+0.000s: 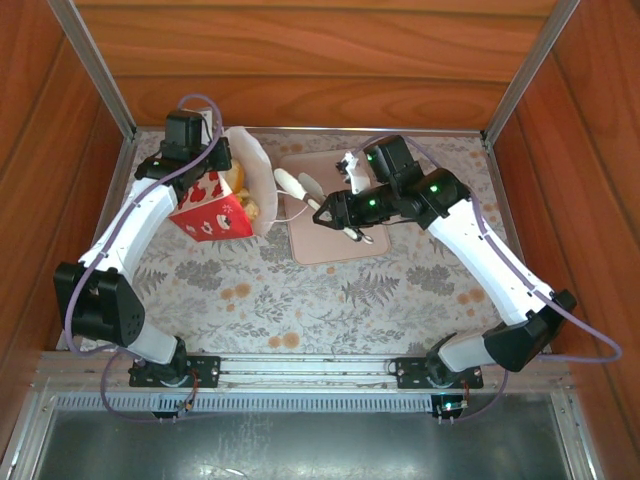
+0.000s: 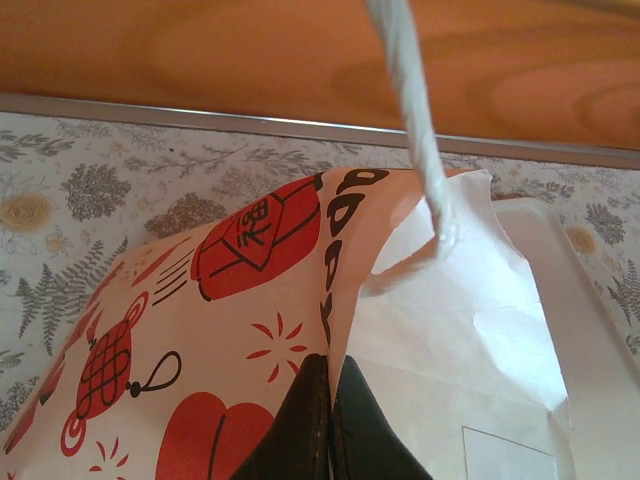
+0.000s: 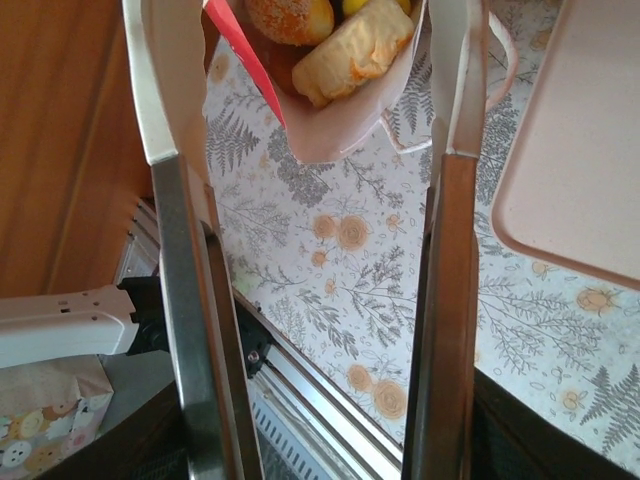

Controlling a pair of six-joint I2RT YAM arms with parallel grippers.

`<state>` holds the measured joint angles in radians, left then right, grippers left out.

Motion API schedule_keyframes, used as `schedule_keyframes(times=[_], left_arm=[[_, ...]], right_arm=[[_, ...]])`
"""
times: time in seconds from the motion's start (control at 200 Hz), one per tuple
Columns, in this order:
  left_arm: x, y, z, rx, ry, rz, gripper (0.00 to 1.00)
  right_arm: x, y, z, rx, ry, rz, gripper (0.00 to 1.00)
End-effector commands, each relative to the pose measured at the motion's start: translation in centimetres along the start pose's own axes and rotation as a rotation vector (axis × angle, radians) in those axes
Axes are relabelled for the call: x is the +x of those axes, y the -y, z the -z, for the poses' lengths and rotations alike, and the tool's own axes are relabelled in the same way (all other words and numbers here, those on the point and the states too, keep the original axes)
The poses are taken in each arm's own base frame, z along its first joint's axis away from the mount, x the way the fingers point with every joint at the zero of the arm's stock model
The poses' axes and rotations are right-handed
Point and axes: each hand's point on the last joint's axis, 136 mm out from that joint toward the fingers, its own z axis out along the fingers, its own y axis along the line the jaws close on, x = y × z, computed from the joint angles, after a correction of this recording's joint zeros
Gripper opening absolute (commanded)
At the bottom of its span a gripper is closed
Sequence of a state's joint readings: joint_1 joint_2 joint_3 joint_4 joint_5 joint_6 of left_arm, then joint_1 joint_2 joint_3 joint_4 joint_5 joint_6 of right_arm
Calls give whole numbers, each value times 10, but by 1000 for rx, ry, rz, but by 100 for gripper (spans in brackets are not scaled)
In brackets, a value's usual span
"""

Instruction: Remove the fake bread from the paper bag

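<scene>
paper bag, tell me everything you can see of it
The paper bag is thin, creased paper with a pale body printed with red lanterns and dark lettering, a red band with white marks, and white cord handles. It leans over on the floral table, its open mouth facing the pale tray. Golden fake bread shows inside the mouth. The left hand is shut on its upper edge.
</scene>
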<state>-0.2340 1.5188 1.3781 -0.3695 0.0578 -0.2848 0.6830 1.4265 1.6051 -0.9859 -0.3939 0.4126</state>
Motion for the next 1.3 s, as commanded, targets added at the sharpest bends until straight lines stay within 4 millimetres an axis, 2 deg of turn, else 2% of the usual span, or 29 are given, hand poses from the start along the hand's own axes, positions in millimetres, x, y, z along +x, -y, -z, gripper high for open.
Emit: schedule_keyframes(times=[0.0, 0.245, 0.43, 0.62, 0.675, 0.685, 0.715, 0.905, 1.085, 1.294], left_arm=[[-10, 5, -3, 18, 35, -19, 0], [-2, 15, -3, 77, 26, -76, 0], [6, 29, 2, 126, 22, -165, 0], [7, 44, 16, 160, 44, -271, 0], [8, 49, 20, 165, 53, -305, 0], [8, 50, 20, 165, 55, -312, 0], [8, 52, 22, 165, 59, -329, 0], [10, 61, 32, 141, 84, -427, 0], [11, 69, 40, 87, 106, -533, 0], [14, 72, 39, 27, 110, -590, 0]], right_arm=[[6, -5, 5, 30, -26, 8, 52], [8, -22, -3, 59, -76, 62, 51], [2, -26, -30, 7, -108, 27, 49], [-1, -19, -59, -1, -151, -8, 48], [-1, -21, -62, -20, -155, -11, 47], [-1, -16, -71, -13, -174, -22, 47], [0, -14, -78, -14, -189, -33, 47], [8, -2, -103, -18, -232, -83, 46], [13, 1, -116, -45, -252, -124, 46], [11, 9, -120, -11, -229, -157, 46]])
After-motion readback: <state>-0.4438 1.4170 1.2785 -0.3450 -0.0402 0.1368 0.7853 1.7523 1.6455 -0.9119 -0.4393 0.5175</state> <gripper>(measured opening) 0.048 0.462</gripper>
